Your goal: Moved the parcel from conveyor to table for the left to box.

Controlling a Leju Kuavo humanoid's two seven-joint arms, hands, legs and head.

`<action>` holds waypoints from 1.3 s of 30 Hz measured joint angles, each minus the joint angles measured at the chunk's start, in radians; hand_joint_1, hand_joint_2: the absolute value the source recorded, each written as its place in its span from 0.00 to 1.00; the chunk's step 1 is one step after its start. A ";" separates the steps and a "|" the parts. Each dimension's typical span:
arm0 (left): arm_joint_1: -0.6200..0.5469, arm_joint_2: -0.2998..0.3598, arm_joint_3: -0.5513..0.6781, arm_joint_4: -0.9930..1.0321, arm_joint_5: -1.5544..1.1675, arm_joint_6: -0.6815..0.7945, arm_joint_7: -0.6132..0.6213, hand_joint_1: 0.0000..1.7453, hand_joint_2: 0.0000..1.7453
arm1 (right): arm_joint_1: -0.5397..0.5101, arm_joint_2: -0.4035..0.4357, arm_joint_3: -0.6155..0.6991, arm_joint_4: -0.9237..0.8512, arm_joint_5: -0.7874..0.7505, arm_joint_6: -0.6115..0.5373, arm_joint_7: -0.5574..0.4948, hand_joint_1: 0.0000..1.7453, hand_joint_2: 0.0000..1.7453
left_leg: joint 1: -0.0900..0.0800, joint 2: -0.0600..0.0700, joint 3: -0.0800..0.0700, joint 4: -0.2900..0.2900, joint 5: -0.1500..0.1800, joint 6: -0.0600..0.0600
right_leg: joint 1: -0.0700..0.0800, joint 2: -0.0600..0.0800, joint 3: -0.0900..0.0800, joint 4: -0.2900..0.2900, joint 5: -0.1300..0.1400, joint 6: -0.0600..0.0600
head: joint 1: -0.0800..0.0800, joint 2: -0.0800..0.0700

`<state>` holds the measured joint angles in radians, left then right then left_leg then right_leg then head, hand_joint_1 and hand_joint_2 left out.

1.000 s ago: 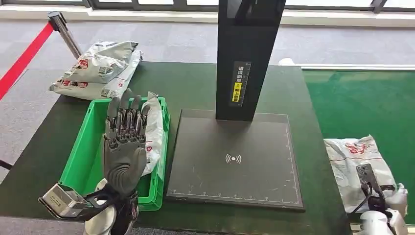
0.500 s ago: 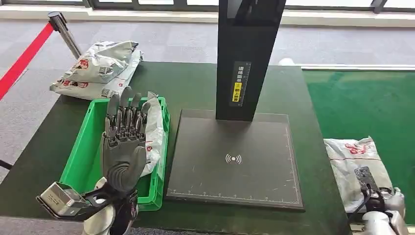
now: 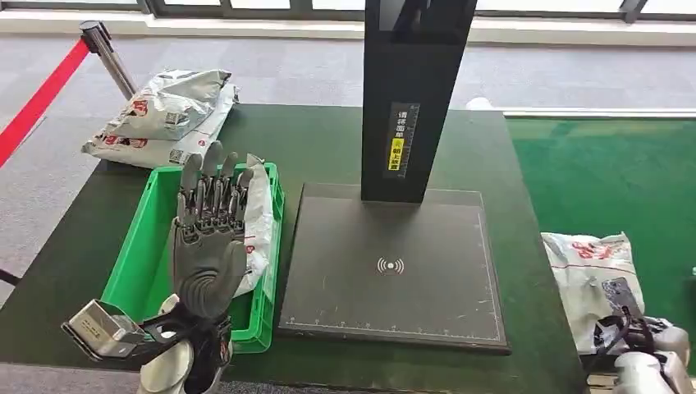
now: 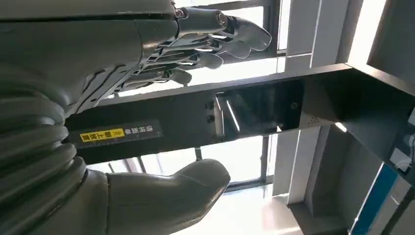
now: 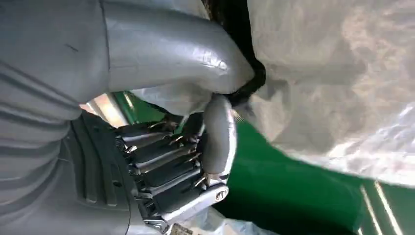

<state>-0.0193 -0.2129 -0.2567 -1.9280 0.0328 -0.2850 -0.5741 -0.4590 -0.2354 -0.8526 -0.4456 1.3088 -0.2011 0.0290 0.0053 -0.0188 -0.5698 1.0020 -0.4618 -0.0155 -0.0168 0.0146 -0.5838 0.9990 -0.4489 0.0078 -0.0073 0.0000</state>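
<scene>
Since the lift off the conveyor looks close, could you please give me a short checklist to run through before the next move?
1. Right hand grips the parcel: ok, thumb and fingers pinch its edge.
2. Parcel clear of the conveyor: not ok, it lies there.
3. Scanner plate free for set-down: ok.
4. Left hand empty, fingers apart: ok.
5. Room in the green box: cannot tell; one bag leans inside.

Right hand (image 3: 636, 349) lower, fingers closing on parcel (image 3: 592, 275).

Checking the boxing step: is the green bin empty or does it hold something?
Not empty: a white parcel lies in the green bin, against its right wall.
</scene>
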 measured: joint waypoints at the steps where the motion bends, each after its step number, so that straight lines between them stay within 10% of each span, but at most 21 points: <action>1: 0.000 0.000 -0.002 0.000 -0.006 0.004 -0.002 0.00 1.00 | 0.000 0.001 0.004 0.000 0.000 0.000 -0.007 1.00 1.00 | 0.000 0.000 0.000 0.000 0.000 0.000 | 0.000 0.000 0.000 0.000 0.000 0.000 | 0.000 0.000; 12: 0.018 0.010 -0.021 0.000 -0.027 0.031 -0.034 0.00 1.00 | 0.000 0.054 0.085 -0.102 -0.140 -0.184 -0.292 1.00 1.00 | 0.000 0.000 -0.001 0.000 0.000 0.000 | -0.001 0.000 -0.001 0.001 0.000 0.000 | 0.000 0.000; 24: 0.018 0.010 -0.038 0.019 -0.030 0.018 -0.021 0.00 1.00 | 0.247 0.282 0.279 -0.884 -0.469 -0.487 -0.548 1.00 1.00 | 0.000 -0.001 -0.002 -0.001 0.000 0.000 | 0.000 -0.001 -0.001 0.001 -0.002 0.000 | 0.000 0.000; 35: 0.009 0.010 -0.043 0.048 -0.030 0.020 -0.027 0.00 1.00 | 0.333 0.360 0.434 -1.195 -0.523 -0.485 -0.613 1.00 1.00 | 0.000 0.000 -0.001 0.000 0.000 0.000 | -0.001 0.000 -0.001 0.001 -0.001 0.000 | 0.000 0.000; 39: 0.002 0.010 -0.044 0.057 -0.030 0.021 -0.035 0.00 1.00 | 0.360 0.360 0.488 -1.254 -0.706 -0.327 -0.646 1.00 1.00 | 0.000 0.000 -0.001 0.000 0.000 0.000 | -0.001 0.000 -0.001 0.001 -0.001 0.000 | 0.000 0.000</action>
<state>-0.0175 -0.2026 -0.3006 -1.8707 0.0023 -0.2636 -0.6092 -0.0992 0.1247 -0.3642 -1.6999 0.6033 -0.5284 -0.6172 0.0055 -0.0187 -0.5713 1.0016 -0.4618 -0.0154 -0.0177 0.0146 -0.5852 0.9996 -0.4503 0.0078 -0.0076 0.0000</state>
